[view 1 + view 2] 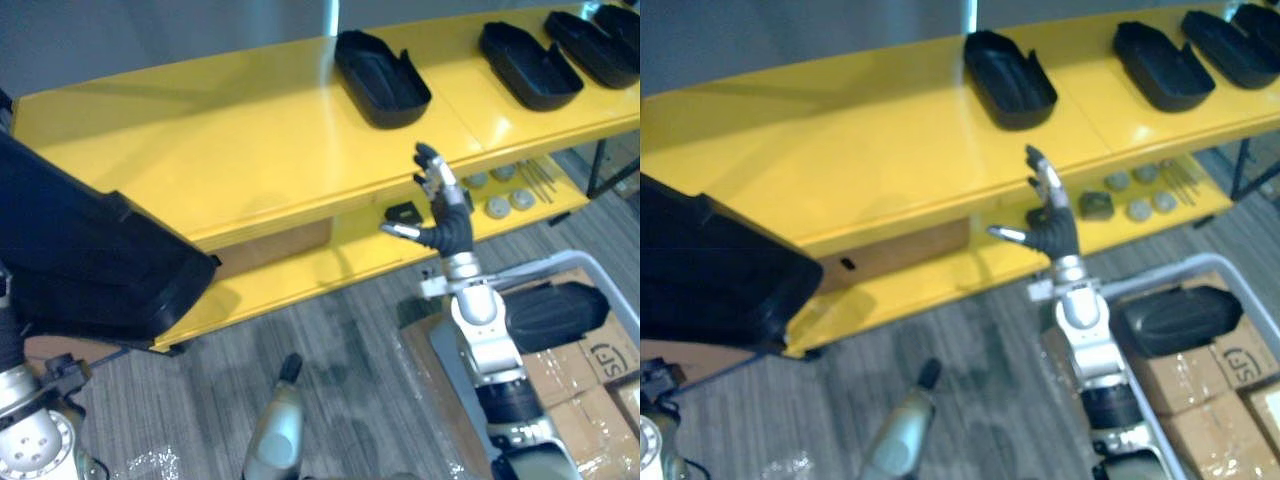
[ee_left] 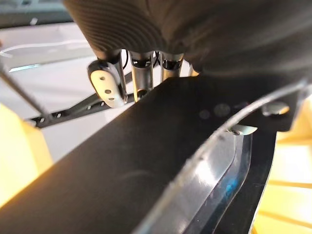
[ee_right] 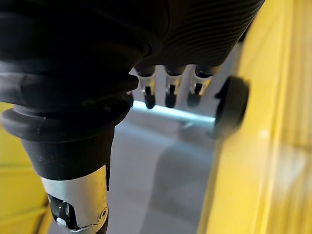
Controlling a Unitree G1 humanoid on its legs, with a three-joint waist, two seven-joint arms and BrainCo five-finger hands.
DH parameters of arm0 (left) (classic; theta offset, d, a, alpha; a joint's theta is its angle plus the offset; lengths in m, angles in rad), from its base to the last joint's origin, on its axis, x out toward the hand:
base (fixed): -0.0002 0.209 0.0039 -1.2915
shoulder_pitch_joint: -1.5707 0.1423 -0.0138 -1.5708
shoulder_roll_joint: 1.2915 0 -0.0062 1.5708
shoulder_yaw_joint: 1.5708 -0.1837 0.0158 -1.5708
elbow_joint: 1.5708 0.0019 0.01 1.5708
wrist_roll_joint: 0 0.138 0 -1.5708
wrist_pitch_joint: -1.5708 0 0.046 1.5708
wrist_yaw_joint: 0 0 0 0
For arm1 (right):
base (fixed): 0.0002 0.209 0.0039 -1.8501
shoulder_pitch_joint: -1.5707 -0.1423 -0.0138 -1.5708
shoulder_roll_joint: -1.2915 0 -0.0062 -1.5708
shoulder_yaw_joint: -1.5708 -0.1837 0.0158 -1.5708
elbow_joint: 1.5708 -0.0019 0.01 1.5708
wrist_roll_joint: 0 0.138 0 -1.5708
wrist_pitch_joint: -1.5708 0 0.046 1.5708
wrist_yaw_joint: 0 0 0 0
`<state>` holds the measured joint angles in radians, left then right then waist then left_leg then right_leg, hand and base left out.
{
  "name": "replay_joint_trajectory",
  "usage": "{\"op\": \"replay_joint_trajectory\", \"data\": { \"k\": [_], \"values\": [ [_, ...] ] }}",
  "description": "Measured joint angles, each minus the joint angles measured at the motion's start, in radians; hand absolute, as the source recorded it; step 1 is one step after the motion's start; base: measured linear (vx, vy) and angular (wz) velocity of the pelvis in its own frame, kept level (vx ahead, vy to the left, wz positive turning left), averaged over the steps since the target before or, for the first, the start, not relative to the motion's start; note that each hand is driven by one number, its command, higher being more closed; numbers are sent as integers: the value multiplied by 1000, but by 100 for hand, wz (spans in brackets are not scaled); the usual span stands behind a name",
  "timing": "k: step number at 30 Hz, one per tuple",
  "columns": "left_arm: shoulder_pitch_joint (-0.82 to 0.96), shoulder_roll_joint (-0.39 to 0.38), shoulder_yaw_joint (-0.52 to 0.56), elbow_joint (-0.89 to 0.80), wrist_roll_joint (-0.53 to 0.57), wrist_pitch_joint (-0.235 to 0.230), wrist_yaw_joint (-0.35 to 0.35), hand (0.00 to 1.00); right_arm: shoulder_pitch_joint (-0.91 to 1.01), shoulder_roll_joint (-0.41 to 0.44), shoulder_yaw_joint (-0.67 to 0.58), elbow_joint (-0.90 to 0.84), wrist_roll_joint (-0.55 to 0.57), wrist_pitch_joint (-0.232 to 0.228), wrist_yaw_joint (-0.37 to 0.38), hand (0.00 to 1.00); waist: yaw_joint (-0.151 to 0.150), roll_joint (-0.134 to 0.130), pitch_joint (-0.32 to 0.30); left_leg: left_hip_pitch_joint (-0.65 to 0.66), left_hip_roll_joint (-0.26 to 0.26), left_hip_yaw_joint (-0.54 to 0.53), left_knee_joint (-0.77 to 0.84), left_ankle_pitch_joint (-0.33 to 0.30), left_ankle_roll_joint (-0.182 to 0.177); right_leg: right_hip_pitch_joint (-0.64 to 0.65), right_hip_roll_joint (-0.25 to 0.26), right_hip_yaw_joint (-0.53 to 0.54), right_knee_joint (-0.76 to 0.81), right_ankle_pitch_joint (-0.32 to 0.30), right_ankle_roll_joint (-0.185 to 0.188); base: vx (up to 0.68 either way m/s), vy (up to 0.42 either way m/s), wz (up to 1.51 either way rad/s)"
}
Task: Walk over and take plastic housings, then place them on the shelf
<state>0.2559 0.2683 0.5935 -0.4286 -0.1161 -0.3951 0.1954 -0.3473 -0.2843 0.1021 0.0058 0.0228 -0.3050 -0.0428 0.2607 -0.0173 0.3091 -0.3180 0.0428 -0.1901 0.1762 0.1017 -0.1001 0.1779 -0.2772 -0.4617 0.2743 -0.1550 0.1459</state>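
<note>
Far left and close to the camera, my left hand has a big black plastic housing in its grip. Its wrist view shows the fingers curled down behind the housing's wall. From the head view the held housing covers the left end of the yellow shelf; I can't tell whether they touch. Further right, on the shelf's top deck, a second housing lies open side up near the middle. A third housing and a fourth housing lie beyond it, well apart from the second.

My right hand is raised just in front of the top deck's front edge, fingers straight and pointing up, thumb out to the side, holding nothing. Behind it on the lower deck lie a small dark block, round grey discs and thin rods. At lower right a white-framed cart carries cardboard boxes and another black housing.
</note>
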Motion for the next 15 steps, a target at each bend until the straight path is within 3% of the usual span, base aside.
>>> {"op": "replay_joint_trajectory", "data": {
  "k": [3, 5, 6, 7, 8, 9, 10, 12, 13, 14, 15],
  "values": [
    [-8, 9, -11, -2, 10, -21, -1, 100, -2, -12, -2, 1, 1, 0, -2, 0, -1, 9, 6, -2, -7, -10, 10, 2, -5, 18, 0, -5, -2, -54, 1, -74, -89, 12],
    [-24, 22, -9, -9, 14, -28, -5, 100, -1, -13, -12, 1, 1, 0, -6, 0, -3, 1, 11, -17, -30, -24, 44, -9, -18, 46, -7, -26, -9, -127, -32, -49, -46, 36],
    [-30, 31, -8, -18, 13, -32, -11, 100, 2, -11, -17, 0, 1, -1, -13, 0, -3, -16, 22, -24, -42, -20, 75, -19, -12, 59, -25, -38, -20, -157, -45, -31, 38, 43],
    [-22, 42, -8, -40, 15, -46, -35, 100, 36, -5, -40, -1, 3, -3, -30, 0, -4, -31, 33, -68, -74, 20, 265, -100, 35, 92, -37, -59, -8, -159, -37, 59, 84, 36],
    [-8, 38, -8, -57, 18, -64, -52, 100, 85, -6, -55, -10, 3, -3, -48, 0, -4, -6, 29, -73, -88, 53, 417, -207, 73, 98, -33, -50, 69, -140, -64, 89, 130, 47],
    [1, 40, -10, -66, 20, -72, -59, 100, 126, -9, -65, -25, 3, -4, -59, 0, -13, 15, 23, -60, -84, 60, 439, -270, 83, 82, -32, -38, 156, -125, -88, 124, 165, 61],
    [3, 65, 2, -71, 23, -99, -64, 100, 185, 9, -75, -46, 2, -13, -81, 0, -24, 5, 20, -55, -91, 60, 452, -308, 64, 2, -62, 59, 339, -85, -141, 99, 199, 56],
    [4, 82, 11, -68, 47, -93, -77, 100, 197, 25, -77, -45, -1, -32, -92, 0, -27, -14, 13, -29, -105, 61, 412, -315, 69, -118, -68, 199, 492, 86, -148, 138, 165, 18],
    [-2, 85, 10, -68, 57, -86, -81, 100, 187, 32, -82, -41, -9, -63, -93, 0, -35, -7, 16, -3, -103, 41, 373, -306, 94, -179, -53, 254, 566, 64, -121, 195, 120, 2],
    [-15, 87, 11, -65, 57, -80, -81, 100, 169, 30, -86, -33, -27, -84, -93, 0, -49, -1, 20, 24, -104, 22, 354, -295, 121, -222, -14, 277, 593, -40, -108, 189, 105, 9],
    [-27, 90, 11, -63, 57, -78, -81, 100, 164, 29, -92, -34, -34, -88, -93, 0, -56, 13, 25, 36, -105, 16, 347, -296, 124, -241, 4, 278, 583, -78, -106, 171, 101, 14]
  ]
}}
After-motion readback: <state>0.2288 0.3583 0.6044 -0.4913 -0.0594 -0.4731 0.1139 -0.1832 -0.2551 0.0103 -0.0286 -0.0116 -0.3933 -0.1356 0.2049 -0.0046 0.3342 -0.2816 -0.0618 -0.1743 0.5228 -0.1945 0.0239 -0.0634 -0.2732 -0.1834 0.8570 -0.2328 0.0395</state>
